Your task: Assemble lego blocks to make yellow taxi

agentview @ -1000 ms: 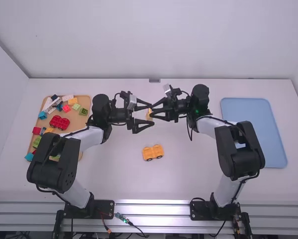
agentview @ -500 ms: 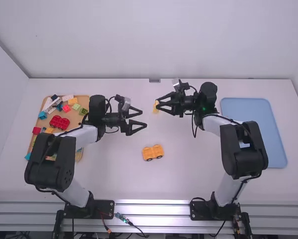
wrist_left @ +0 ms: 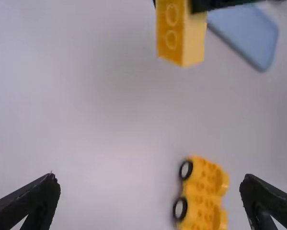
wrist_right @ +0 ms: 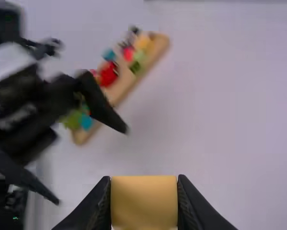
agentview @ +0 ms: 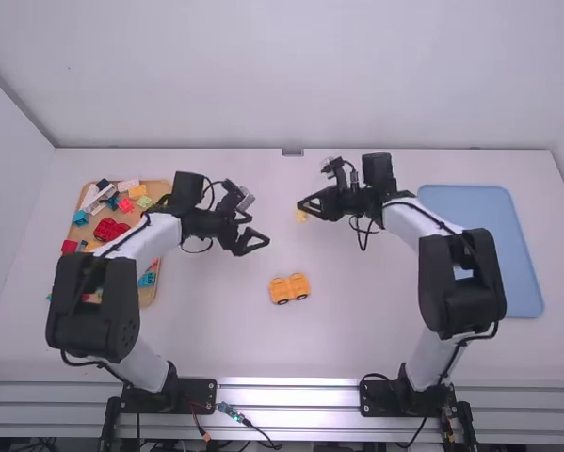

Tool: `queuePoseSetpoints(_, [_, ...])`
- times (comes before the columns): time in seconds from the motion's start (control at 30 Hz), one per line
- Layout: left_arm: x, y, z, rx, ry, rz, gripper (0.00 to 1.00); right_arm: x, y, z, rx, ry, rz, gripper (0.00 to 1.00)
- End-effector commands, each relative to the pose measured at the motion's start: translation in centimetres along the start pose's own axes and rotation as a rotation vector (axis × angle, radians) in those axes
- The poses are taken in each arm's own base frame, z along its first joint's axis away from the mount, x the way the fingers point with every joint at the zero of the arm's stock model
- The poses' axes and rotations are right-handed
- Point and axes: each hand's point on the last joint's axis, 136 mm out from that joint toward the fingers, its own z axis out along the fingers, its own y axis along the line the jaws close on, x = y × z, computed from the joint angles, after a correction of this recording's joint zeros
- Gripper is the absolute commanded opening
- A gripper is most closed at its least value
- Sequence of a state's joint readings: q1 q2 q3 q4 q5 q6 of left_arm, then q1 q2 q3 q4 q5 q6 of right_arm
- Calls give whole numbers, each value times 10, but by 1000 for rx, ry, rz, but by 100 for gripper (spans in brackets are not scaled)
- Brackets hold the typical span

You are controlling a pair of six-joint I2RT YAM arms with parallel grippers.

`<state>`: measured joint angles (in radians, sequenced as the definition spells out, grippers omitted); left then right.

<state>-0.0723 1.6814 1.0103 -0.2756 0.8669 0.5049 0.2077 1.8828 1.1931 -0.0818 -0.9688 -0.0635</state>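
The broad white table (agentview: 220,334) carries everything. Two jointed arms with white links and black joints reach over it, the left arm (agentview: 98,301) and the right arm (agentview: 465,282). A pale blue rectangular tray (agentview: 522,273) lies on the table's right side; a smaller tan wooden tray (agentview: 148,295) lies on its left.

Between the trays, the black two-finger left gripper (agentview: 260,231) is spread wide, with nothing between its fingers. Facing it, the matching right gripper (agentview: 304,206) is closed on a small yellow plastic block, pinched between its fingertips.

The yellow wheeled plastic base (agentview: 289,288) sits on the table between the trays, nearer the arm bases than the held yellow block (wrist_right: 143,201) and apart from it. In the wooden tray are a red wheeled base (agentview: 110,230) and, smaller again, loose bricks, among them teal (agentview: 80,217), orange (agentview: 136,191) and light green (agentview: 144,201) ones.
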Motion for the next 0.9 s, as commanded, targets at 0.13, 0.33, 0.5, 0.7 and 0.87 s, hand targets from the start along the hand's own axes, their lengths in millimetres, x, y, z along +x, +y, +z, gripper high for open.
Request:
queuePoseSetpoints(0.13, [11, 11, -28, -68, 251, 381, 99, -5, -23, -24, 464, 319, -291, 0])
queuePoseSetpoints(0.33, [16, 58, -54, -320, 466, 447, 99, 35, -13, -38, 533, 609, -371, 0])
queuePoseSetpoints(0.5, [26, 75, -68, -415, 553, 423, 99, 64, -2, -45, 559, 772, -382, 0])
queuePoseSetpoints(0.7, [27, 59, -64, -228, 516, 689, 99, 89, 7, -38, 540, 881, -447, 0])
queuePoseSetpoints(0.87, [24, 46, -82, -97, 304, 742, 99, 103, 11, -32, 540, 927, -477, 0])
